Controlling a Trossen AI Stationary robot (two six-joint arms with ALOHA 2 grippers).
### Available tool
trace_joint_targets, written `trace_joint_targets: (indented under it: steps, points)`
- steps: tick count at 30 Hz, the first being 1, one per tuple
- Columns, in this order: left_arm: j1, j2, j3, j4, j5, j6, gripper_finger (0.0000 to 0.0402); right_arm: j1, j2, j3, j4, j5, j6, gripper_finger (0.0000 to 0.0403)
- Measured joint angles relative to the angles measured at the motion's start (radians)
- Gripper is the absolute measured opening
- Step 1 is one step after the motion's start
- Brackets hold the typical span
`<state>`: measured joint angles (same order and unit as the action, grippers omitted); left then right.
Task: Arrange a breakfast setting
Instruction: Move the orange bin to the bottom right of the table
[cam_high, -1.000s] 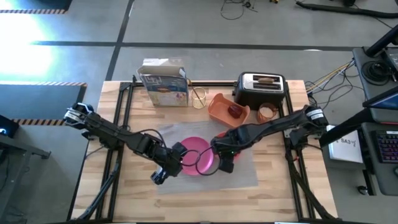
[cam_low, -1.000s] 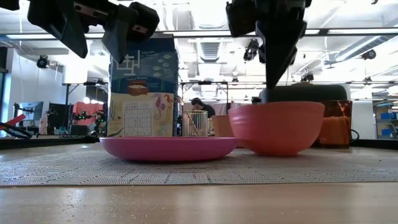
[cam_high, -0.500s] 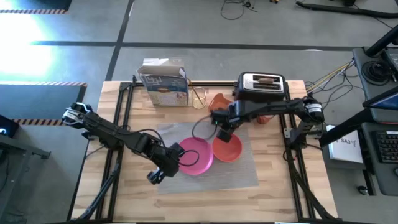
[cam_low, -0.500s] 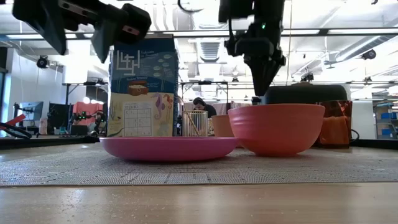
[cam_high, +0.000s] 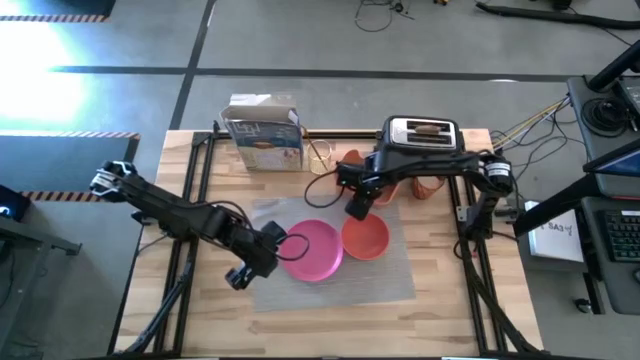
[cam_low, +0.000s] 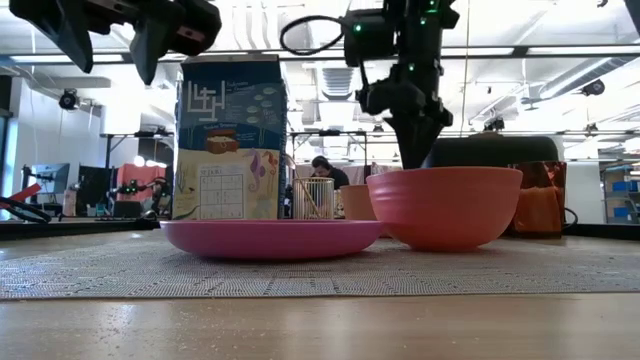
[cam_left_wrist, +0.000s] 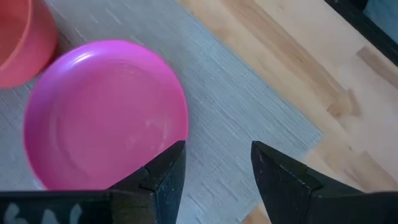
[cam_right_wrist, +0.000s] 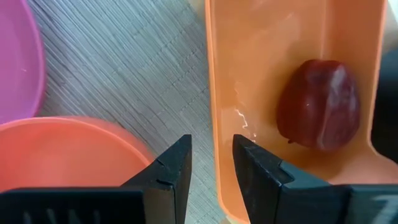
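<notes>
Both hands empty; R hand (cam_high: 352, 211) by apple (cam_right_wrist: 318, 104).

My right gripper (cam_high: 355, 208) has let go of the orange bowl (cam_high: 365, 238) and pulled back toward the far edge of the table; its fingers, a little apart and holding nothing, now hang over the near rim of the orange tray (cam_right_wrist: 261, 74) with the red apple (cam_right_wrist: 318, 104) in it. My left gripper (cam_high: 240, 274) has drawn back from the pink plate (cam_high: 310, 250) toward the placemat's (cam_high: 395, 275) left edge.
</notes>
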<state>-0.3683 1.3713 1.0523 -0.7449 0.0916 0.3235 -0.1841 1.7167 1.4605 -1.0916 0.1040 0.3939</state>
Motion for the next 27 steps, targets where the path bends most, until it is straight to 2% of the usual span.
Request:
trace_joint_targets:
  steps: [22,27]
  points:
    - [0.023,-0.015,0.000,-0.079,-0.005,0.004,0.0166,-0.048,0.114,-0.004,0.023,0.001,-0.105,0.0107]
    - [0.031,-0.015,0.000,-0.079,-0.004,0.004,0.0166,-0.050,0.114,-0.004,0.028,0.000,-0.132,0.0088]
